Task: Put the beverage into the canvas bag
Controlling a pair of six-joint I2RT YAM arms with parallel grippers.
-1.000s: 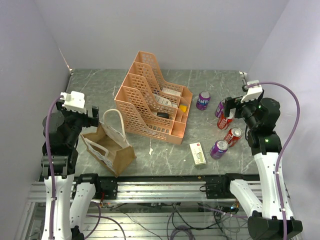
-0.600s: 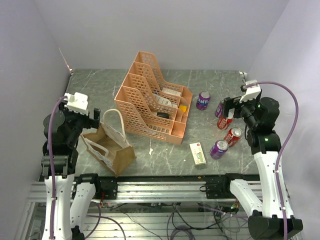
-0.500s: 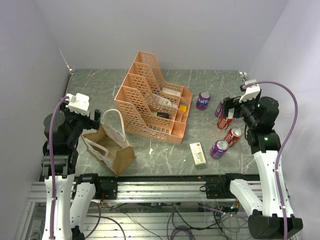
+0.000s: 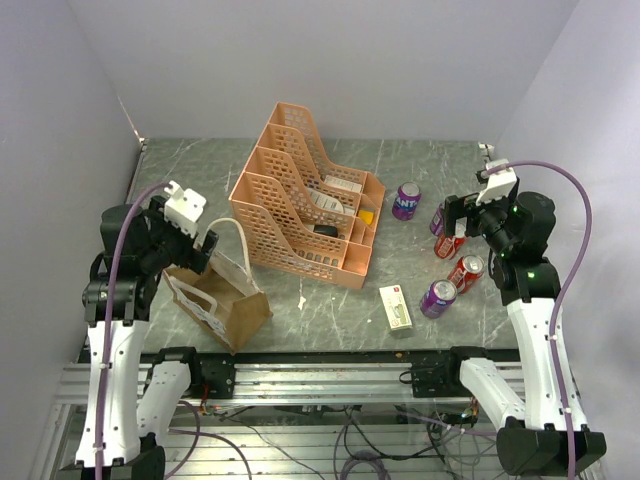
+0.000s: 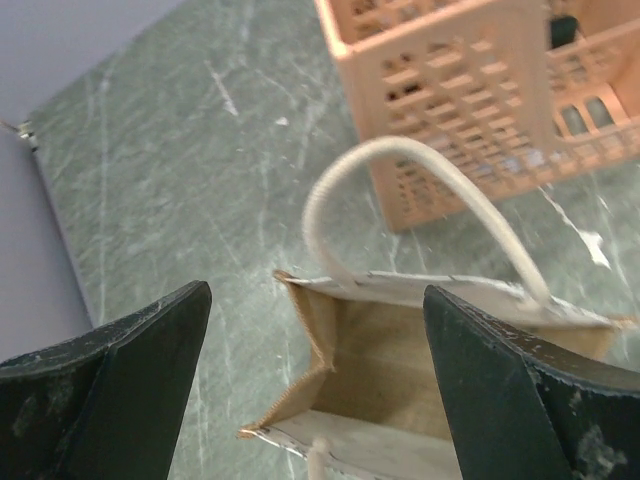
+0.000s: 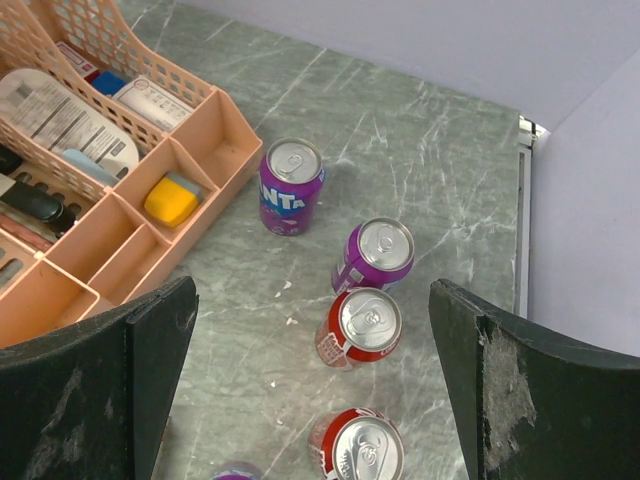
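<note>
The tan canvas bag [image 4: 218, 295] stands open at the front left, its cream handles up. In the left wrist view its open mouth [image 5: 420, 370] lies just below and between my fingers. My left gripper [image 4: 205, 250] [image 5: 315, 300] is open and empty over the bag's far rim. Several drink cans stand at the right: a purple Fanta can [image 4: 406, 200] [image 6: 291, 185], a second purple can [image 4: 440, 216] [image 6: 375, 253], two red cans [image 4: 450, 243] [image 6: 362, 327] [image 4: 466, 271], and another purple can [image 4: 437, 297]. My right gripper [image 4: 452, 215] [image 6: 312, 290] is open and empty above the farther red can.
A peach lattice file organizer [image 4: 300, 205] [image 6: 90, 250] holding small items fills the table's middle, just right of the bag. A small white box [image 4: 395, 306] lies near the front edge. Walls close in at left, right and back.
My left gripper has moved right and forward, from beside the bag's left edge to over its far rim. The right gripper has barely moved.
</note>
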